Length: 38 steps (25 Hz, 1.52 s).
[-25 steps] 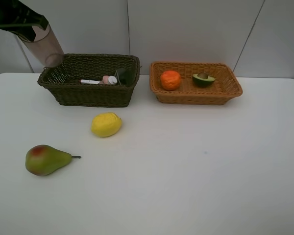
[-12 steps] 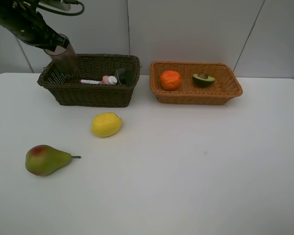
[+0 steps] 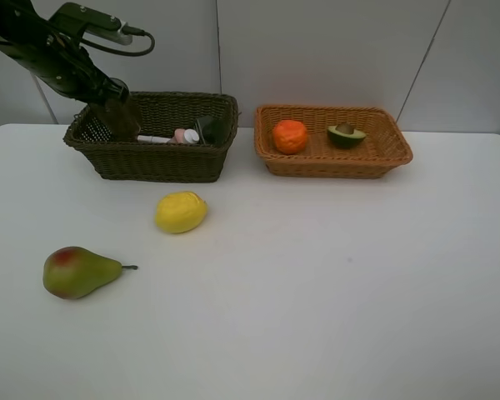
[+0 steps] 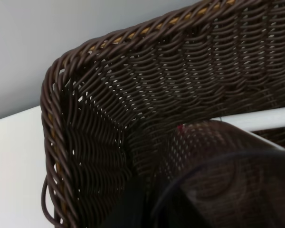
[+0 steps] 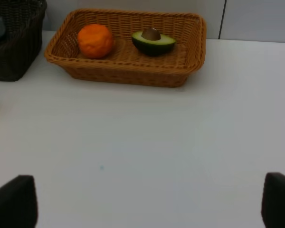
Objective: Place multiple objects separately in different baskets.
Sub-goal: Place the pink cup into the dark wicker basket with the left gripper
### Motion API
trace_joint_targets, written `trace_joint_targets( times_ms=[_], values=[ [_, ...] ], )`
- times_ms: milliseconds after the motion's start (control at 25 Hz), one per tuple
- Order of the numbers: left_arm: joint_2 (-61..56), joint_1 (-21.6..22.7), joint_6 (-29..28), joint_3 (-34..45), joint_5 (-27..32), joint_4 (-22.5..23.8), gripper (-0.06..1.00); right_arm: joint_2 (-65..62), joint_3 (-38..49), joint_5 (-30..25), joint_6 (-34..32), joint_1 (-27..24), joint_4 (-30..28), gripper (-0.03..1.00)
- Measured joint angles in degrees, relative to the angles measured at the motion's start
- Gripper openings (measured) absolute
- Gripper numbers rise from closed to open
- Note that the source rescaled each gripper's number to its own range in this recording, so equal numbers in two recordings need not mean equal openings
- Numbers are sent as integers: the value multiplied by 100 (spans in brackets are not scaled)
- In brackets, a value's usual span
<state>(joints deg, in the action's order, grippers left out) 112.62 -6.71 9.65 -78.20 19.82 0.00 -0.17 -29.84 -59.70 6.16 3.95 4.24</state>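
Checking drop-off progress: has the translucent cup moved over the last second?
Yes. The translucent cup came down and right, from above the left rim of the dark basket to inside its left end.

Tips of the left pincer (image 3: 115, 111) are lost behind the cup (image 3: 125, 125) in the dark basket (image 3: 162, 160), and the right pincer (image 5: 142, 204) shows just two fingers (image 5: 12, 203) clipped at the frame's edge.

The left claw (image 3: 113, 110)'s cup (image 3: 122, 123) is hanging inside a basket (image 3: 162, 162)'s left end, the marker (image 3: 152, 139) lying right of the claw, lemon (image 3: 181, 212) and pear (image 3: 79, 272) before it.
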Motion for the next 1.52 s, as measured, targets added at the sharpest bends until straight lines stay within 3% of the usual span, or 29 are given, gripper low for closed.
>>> trace_joint_targets(
  times_ms=[280, 360, 440, 560, 600, 680, 1320, 1520],
  values=[
    [116, 0, 0, 0, -25, 0, 0, 0, 0, 0, 0, 0, 0, 100],
    [116, 0, 0, 0, -79, 0, 4, 0, 0, 0, 0, 0, 0, 100],
    [116, 0, 10, 0, -137, 0, 24, 0, 0, 0, 0, 0, 0, 100],
    [116, 0, 98, 0, -196, 0, 74, 0, 0, 0, 0, 0, 0, 100],
    [116, 0, 109, 0, -233, 0, 86, 0, 0, 0, 0, 0, 0, 100],
    [116, 0, 109, 0, -268, 0, 95, 0, 0, 0, 0, 0, 0, 100],
    [94, 0, 126, 0, -278, 0, 100, 0, 0, 0, 0, 0, 0, 100],
    [-207, 0, 126, 0, -10, 0, 100, 0, 0, 0, 0, 0, 0, 100]
  ],
)
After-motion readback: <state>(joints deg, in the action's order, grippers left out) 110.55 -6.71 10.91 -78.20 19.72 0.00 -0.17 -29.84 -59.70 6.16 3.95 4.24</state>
